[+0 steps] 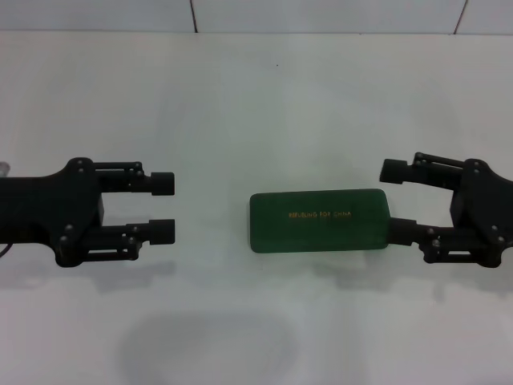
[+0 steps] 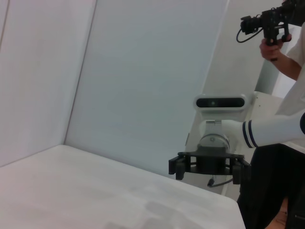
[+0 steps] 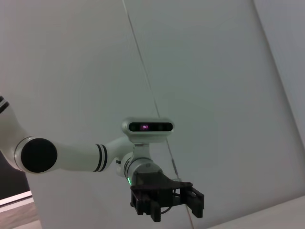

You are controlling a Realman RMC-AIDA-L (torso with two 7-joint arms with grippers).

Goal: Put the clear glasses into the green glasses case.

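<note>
The green glasses case (image 1: pixel 320 220) lies flat and shut on the white worktop (image 1: pixel 240 104), a little right of centre in the head view, its long side running left to right and its small gold lettering (image 1: pixel 320 215) facing up on the lid. The right gripper (image 1: pixel 394 199) is held above the case's right end, its jaws standing open: the nearer finger (image 1: pixel 405 230) is well above the end of the case, and the farther finger (image 1: pixel 395 170) hangs just beyond the case's far right corner. The left gripper (image 1: pixel 163 207) is well apart from the case over the left side of the worktop, pointing toward it, with its jaws also open and nothing between the two round fingertips (image 1: pixel 163 184). The clear glasses cannot be made out in any view. A faint grey shadow (image 1: pixel 204 345) lies on the worktop near the front edge. The left wrist view looks across the worktop at the right gripper (image 2: pixel 208 169) and its white arm (image 2: pixel 271 131), with a person (image 2: pixel 281 52) holding a camera rig behind it. The right wrist view shows the left gripper (image 3: pixel 170 202) and its white arm (image 3: pixel 71 157) against a pale wall (image 3: pixel 200 62).
</note>
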